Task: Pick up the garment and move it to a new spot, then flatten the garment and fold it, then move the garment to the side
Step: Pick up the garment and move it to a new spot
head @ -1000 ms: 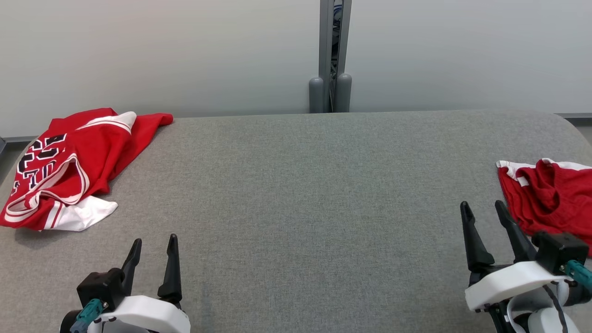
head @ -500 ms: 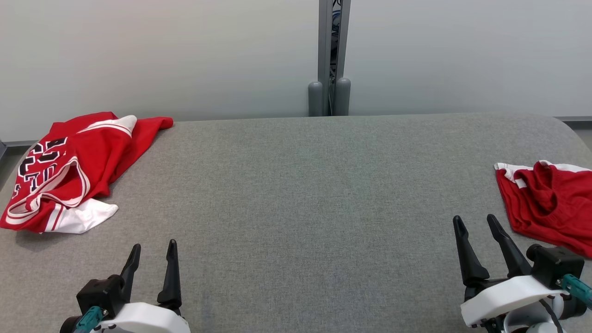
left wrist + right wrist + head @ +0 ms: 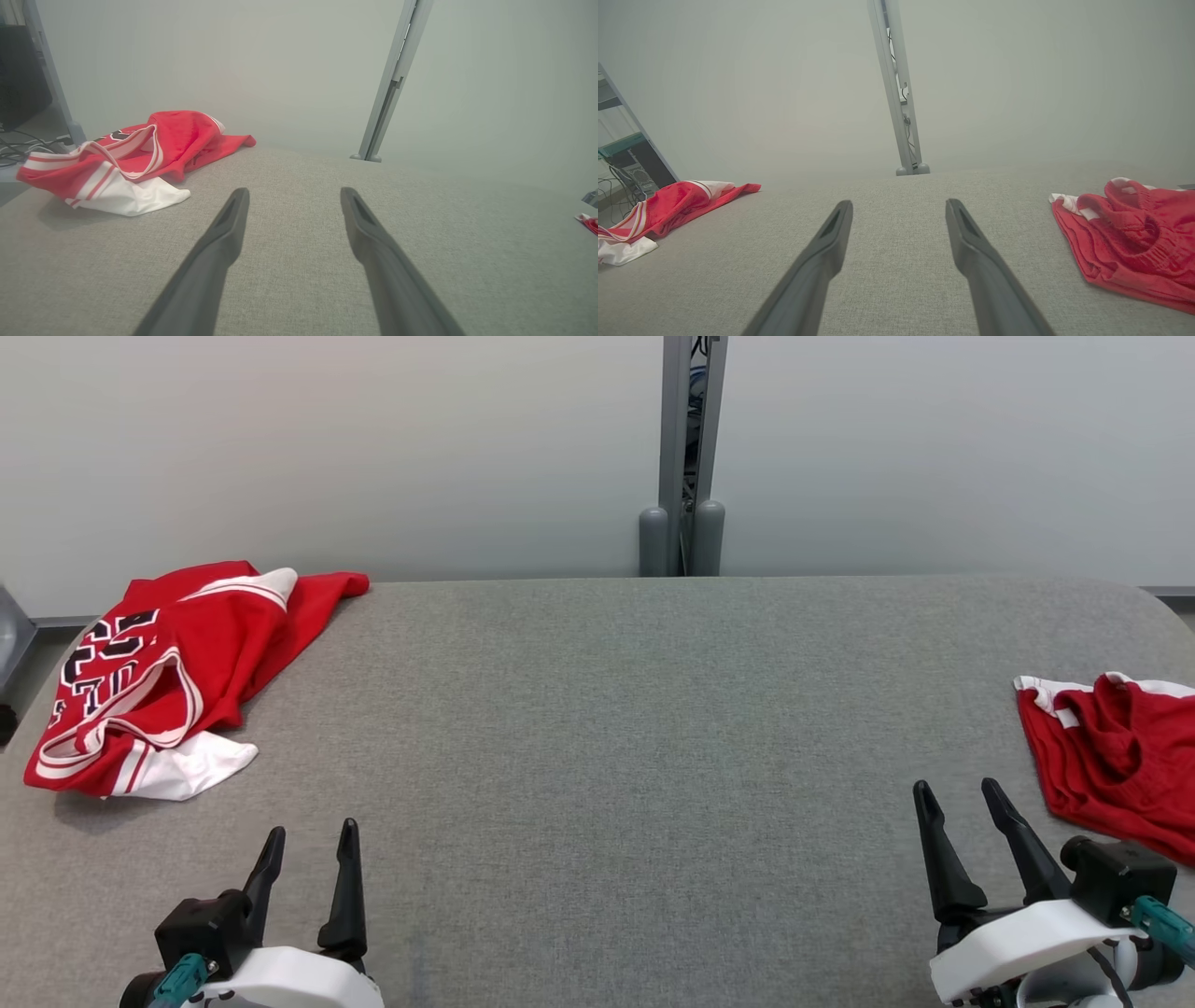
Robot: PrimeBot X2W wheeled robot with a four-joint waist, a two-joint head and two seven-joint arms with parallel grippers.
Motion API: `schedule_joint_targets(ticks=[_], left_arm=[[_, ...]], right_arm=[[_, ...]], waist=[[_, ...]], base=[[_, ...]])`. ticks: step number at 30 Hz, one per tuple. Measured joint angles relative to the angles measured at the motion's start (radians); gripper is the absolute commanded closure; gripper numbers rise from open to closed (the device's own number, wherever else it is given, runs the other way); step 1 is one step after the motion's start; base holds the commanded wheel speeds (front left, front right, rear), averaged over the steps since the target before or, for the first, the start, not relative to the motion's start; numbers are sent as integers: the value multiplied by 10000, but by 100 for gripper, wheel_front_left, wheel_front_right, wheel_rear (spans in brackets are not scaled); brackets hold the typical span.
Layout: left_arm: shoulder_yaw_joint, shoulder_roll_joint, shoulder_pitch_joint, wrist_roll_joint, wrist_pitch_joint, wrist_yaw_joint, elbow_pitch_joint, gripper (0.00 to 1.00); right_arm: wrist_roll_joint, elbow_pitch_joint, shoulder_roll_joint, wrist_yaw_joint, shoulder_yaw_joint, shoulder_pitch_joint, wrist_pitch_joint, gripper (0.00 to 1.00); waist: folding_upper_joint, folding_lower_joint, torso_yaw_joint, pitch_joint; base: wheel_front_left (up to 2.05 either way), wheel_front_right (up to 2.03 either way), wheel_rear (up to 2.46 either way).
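Note:
A crumpled red and white jersey (image 3: 159,677) with dark lettering lies at the far left of the grey table (image 3: 616,728); it shows too in the left wrist view (image 3: 126,161) and the right wrist view (image 3: 668,207). A bunched red garment with white trim (image 3: 1111,761) lies at the right edge (image 3: 1134,242). My left gripper (image 3: 311,835) stands open near the front left, well apart from the jersey, nothing between its fingers (image 3: 229,233). My right gripper (image 3: 957,795) stands open at the front right, just left of the red garment, also empty.
A pale wall runs behind the table with a grey post (image 3: 689,457) at its middle. Dark equipment and cables (image 3: 21,116) stand off the table's left end. The table's right corner is rounded (image 3: 1158,607).
The head camera has shifted a little, so the whole scene sits lower and further right. My right gripper has drawn back from the red garment toward the table's front. The left gripper has lowered slightly in view.

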Motion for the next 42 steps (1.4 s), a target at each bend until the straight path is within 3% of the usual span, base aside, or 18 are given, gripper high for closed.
schedule_joint_targets(ticks=[11, 32, 42], left_arm=[[4, 232, -11, -13, 142, 2, -75, 0], [44, 431, 79, -90, 228, 127, -502, 0], [94, 614, 75, -161, 372, 127, -646, 0]], right_arm=[[6, -58, 2, 0, -128, 151, 15, 0], [171, -92, 8, -2, -107, 59, -10, 0], [167, -65, 12, -2, -15, -47, -13, 0]], waist=[[0, 0, 962, -65], [0, 1, 4788, 92], [0, 0, 5076, 212]], base=[[0, 0, 0], [0, 0, 0], [0, 0, 0]])
